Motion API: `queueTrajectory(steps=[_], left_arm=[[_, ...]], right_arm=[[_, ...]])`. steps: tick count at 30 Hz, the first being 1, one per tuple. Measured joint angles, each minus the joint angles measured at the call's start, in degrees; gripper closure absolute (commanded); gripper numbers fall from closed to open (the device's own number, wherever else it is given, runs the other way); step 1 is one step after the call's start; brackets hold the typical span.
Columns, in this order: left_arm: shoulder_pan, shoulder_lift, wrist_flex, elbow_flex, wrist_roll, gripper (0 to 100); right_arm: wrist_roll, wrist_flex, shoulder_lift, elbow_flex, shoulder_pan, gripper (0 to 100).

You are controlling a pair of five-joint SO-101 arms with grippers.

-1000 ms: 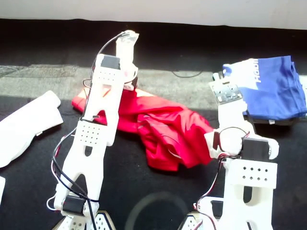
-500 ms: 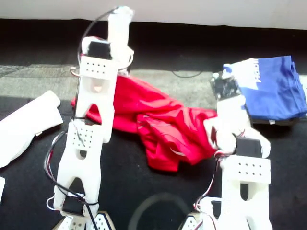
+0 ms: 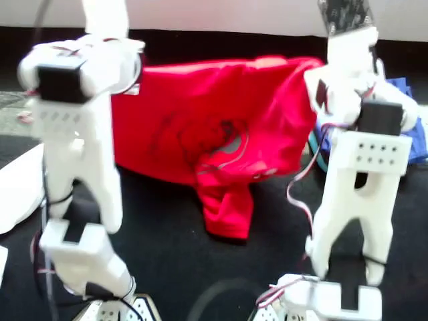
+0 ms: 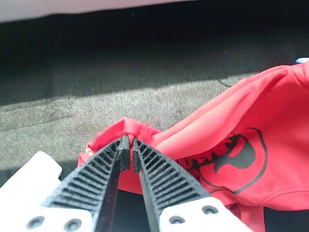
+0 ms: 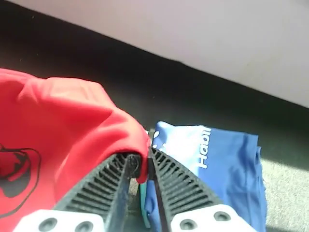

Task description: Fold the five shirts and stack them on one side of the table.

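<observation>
The left gripper (image 4: 129,146) and right gripper (image 5: 141,163) are each pinching shut on a top corner of the red shirt (image 3: 200,127), holding it spread, unfolded, beside the seemingly folded blue shirt (image 5: 217,159), so most folding is remaining.

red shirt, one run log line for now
red shirt: held up, spread between arms | left gripper: shut on red shirt | right gripper: shut on red shirt

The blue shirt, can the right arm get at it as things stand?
Probably not yet. The right gripper is shut on a corner of the red shirt, which it holds up. The blue shirt lies close by, uncovered, so once the gripper lets go the way looks free.
</observation>
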Motion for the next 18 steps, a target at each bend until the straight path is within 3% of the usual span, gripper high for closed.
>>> queueTrajectory(steps=[9, 14, 18], left_arm=[[-2.6, -9.4, 0.4, 1.0, -1.7, 99], [-5.6, -10.3, 0.4, 9.0, -1.7, 99], [-8.0, -10.3, 0.4, 20.1, -1.7, 99]], right_arm=[[2.5, 12.7, 16.4, -37.6, 0.0, 99.2], [2.5, 22.2, 16.7, -42.1, -3.8, 99.2], [2.5, 23.2, 16.7, -40.7, -6.0, 99.2]])
